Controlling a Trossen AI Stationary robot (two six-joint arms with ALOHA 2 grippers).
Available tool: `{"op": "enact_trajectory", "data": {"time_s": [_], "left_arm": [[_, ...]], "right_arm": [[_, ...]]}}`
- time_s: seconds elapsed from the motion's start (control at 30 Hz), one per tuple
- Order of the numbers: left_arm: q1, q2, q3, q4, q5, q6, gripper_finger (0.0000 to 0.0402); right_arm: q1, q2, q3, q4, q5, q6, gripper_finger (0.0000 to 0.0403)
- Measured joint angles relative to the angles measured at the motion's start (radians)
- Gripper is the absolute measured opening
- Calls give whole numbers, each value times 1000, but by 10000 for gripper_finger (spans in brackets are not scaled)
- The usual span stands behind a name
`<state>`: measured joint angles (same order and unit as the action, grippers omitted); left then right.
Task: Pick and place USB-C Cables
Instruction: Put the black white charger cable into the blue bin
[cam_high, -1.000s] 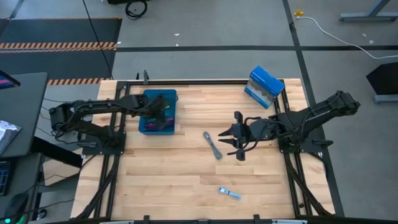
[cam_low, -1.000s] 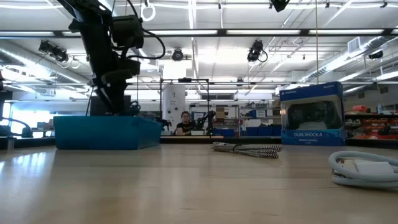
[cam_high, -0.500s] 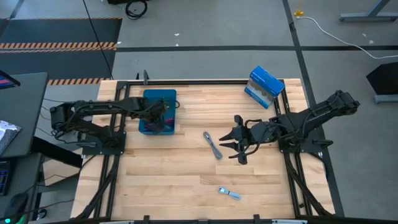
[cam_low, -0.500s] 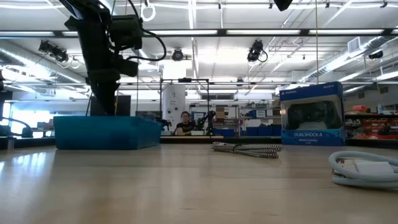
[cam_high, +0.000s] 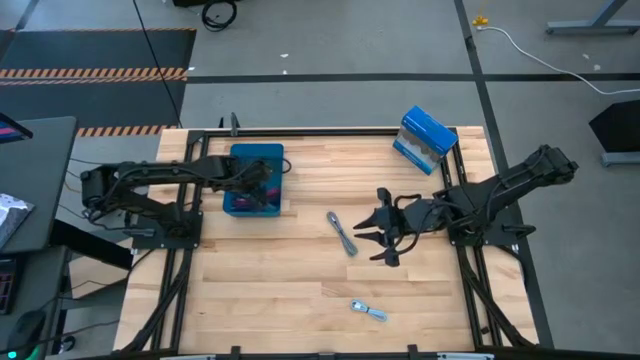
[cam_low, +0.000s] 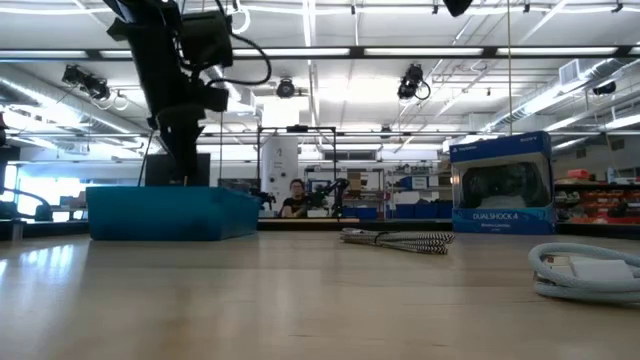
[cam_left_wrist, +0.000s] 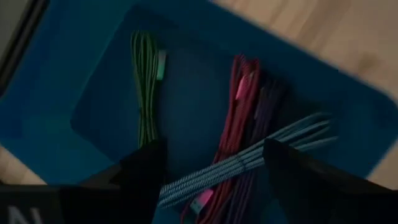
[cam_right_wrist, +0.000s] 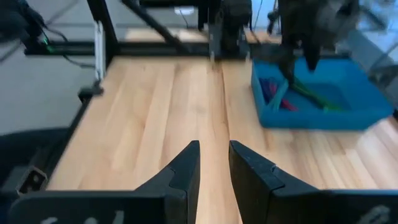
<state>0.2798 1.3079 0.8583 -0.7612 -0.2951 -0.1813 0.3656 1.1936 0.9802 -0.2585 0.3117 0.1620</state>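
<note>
While left arm hangs over tray: left end effector (cam_left_wrist: 214, 165) spread wide, nothing pinched, just above the blue tray (cam_high: 238, 205)
In tray: green cable (cam_left_wrist: 145, 93), magenta cable (cam_left_wrist: 236, 118), purple cable (cam_left_wrist: 264, 115), teal cable (cam_left_wrist: 249, 158) lying across the others
Still on counter (cam_high: 280, 290): grey cable (cam_high: 342, 233) mid-counter, pale silver cable (cam_high: 368, 311) nearer front edge, well apart
Right arm: right end effector (cam_high: 375, 236) high above counter, still short of grey cable, fingers nearly together, holding nothing
Step, my guess: right arm goes for grey cable
How to do well: spread fingers first, straddle bundle across its narrow width, come down to wood, pinch mid-bundle so ends don't droop
Not task: blue-and-white box (cam_high: 424, 139) at far right corner
</note>
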Motion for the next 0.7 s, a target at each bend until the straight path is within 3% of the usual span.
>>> {"op": "enact_trajectory", "data": {"time_s": [0.27,0.5,0.7], "left_arm": [[-107,-1,132,55,-26,64,274],[-240,24,147,250,-11,167,274],[-319,108,147,293,-18,214,274]], "right_arm": [[0,1,-65,-53,-5,111,91],[17,1,-92,185,-123,77,91],[58,0,-91,213,-162,69,91]]}}
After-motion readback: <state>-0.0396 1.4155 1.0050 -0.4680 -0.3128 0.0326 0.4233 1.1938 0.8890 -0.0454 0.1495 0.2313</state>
